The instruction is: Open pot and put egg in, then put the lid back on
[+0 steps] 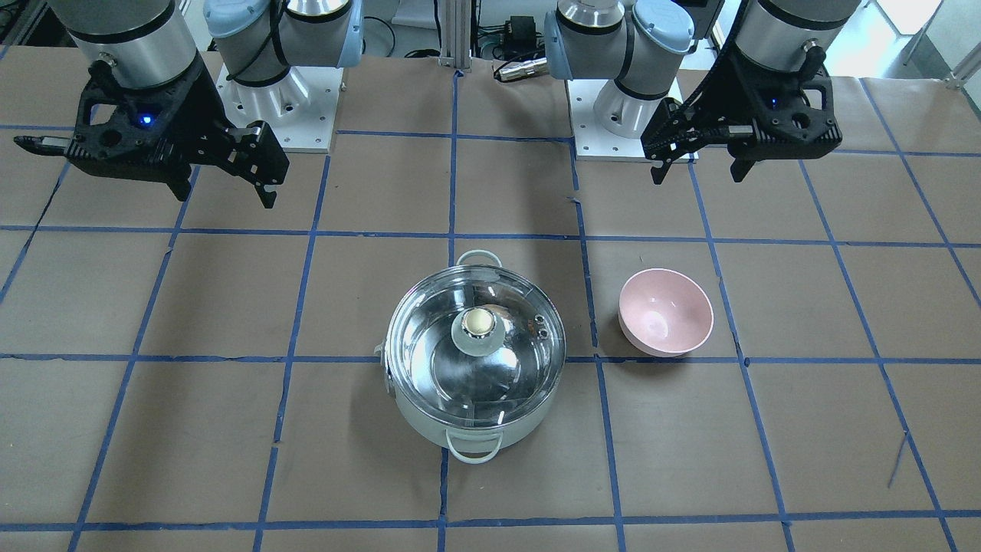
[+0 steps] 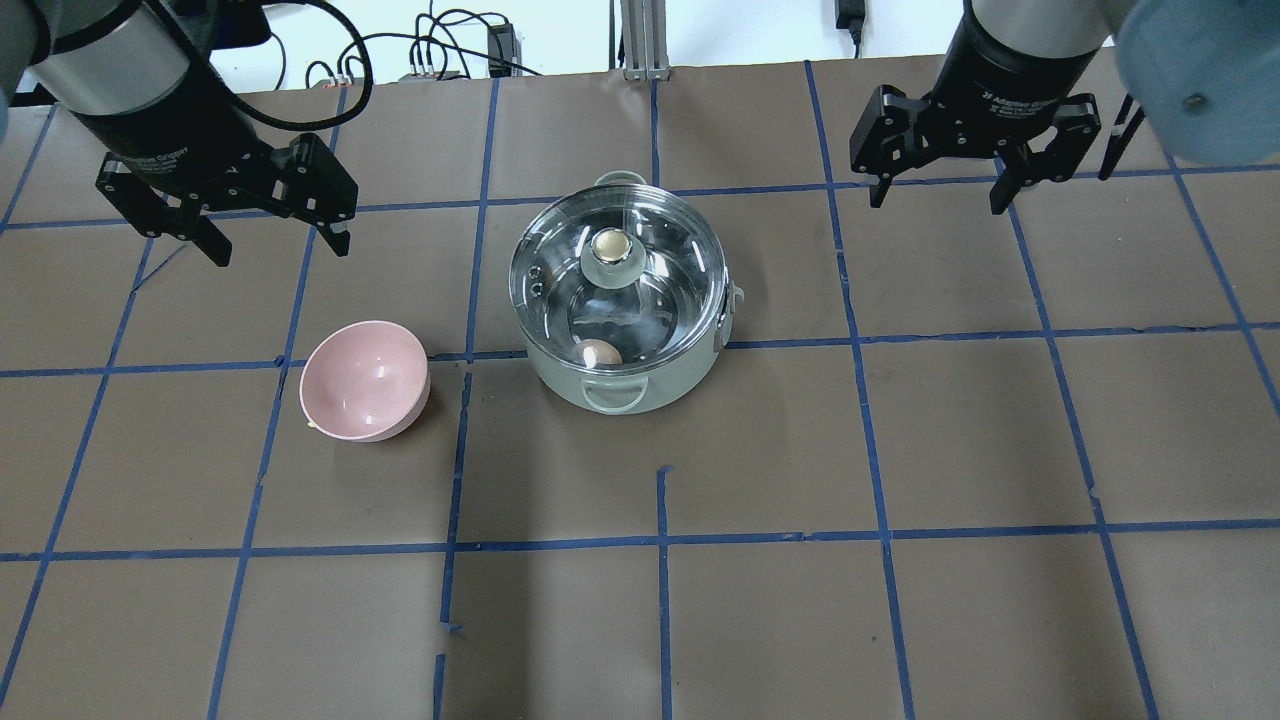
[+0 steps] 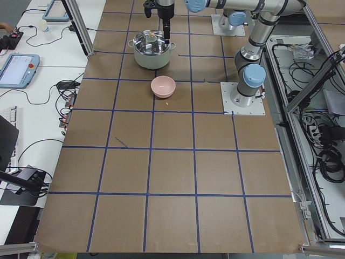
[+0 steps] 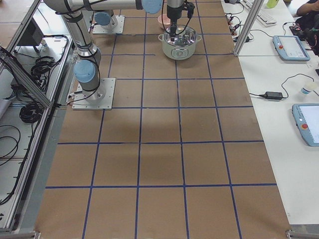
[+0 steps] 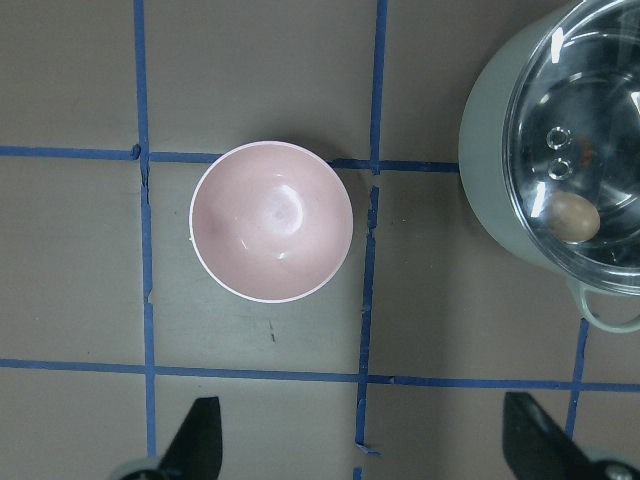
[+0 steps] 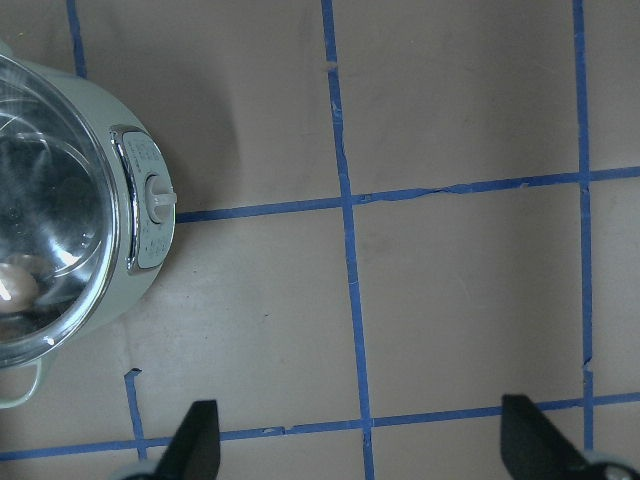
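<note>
The pot [image 2: 560,385] stands mid-table with the glass lid [image 2: 660,290] on it, its cream-gold knob [image 2: 611,247] upright. The egg [image 2: 600,353] lies inside the pot, against the near wall under the lid. It also shows in the left wrist view [image 5: 573,216] and the right wrist view [image 6: 18,285]. My left gripper [image 2: 278,245] is open and empty, raised to the far left of the pot. My right gripper [image 2: 940,198] is open and empty, raised to the far right of the pot. In the front-facing view the pot [image 1: 529,428] and lid [image 1: 429,337] sit between both grippers.
An empty pink bowl [image 2: 365,380] stands left of the pot, below my left gripper; it also shows in the left wrist view [image 5: 271,220]. Brown paper with blue tape lines covers the table [image 2: 900,450]. The arm bases are at the robot's side of the table.
</note>
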You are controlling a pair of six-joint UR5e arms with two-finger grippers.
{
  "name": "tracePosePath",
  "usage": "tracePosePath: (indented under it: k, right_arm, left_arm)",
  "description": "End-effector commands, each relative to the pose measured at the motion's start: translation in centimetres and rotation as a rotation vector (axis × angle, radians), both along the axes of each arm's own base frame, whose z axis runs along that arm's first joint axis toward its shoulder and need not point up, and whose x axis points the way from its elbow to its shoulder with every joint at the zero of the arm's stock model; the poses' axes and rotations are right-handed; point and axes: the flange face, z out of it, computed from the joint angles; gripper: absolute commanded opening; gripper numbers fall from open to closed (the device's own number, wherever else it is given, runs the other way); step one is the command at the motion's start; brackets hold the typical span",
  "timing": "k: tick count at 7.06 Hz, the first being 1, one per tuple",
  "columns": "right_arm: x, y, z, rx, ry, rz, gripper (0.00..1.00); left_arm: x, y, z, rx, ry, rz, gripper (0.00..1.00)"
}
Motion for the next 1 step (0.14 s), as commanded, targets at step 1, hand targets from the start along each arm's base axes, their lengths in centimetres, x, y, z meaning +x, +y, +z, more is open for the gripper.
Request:
tracePosePath:
  k: [1]
  right_arm:
    - [0.25, 0.04, -0.36, 0.007, -0.009, 0.005, 1.00]
  left_arm:
    - [0.01, -0.03, -0.07, 0.002, -0.001, 0.000, 1.00]
